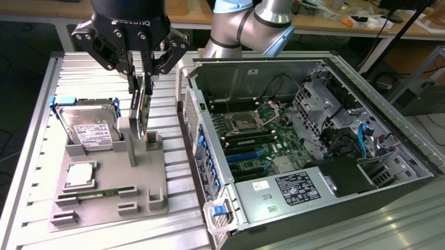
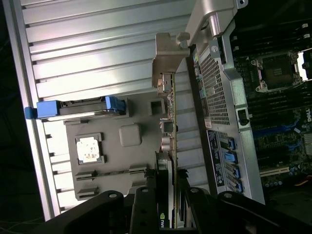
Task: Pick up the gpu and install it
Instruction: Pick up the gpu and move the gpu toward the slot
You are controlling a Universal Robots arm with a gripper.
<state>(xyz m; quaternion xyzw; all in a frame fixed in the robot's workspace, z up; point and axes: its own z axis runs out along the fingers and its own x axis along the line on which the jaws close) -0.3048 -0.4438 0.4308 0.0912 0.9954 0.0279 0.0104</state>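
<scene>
We see the jaws clenched on the upper edge of the gpu (image 1: 144, 117), which stands upright on edge at the grey holder tray (image 1: 111, 200) on the ribbed metal tabletop (image 1: 76, 86), just beside the hard drive (image 1: 89, 130). We cannot tell whether its lower edge rests in the tray's slot or hangs clear of it. The open computer case (image 1: 257, 73) lies near, on the exterior view's right.

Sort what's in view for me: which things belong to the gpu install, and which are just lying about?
In the job: hand closed on the gpu; open computer case; motherboard.
Lying about: hard drive; processor chip; memory stick.
</scene>
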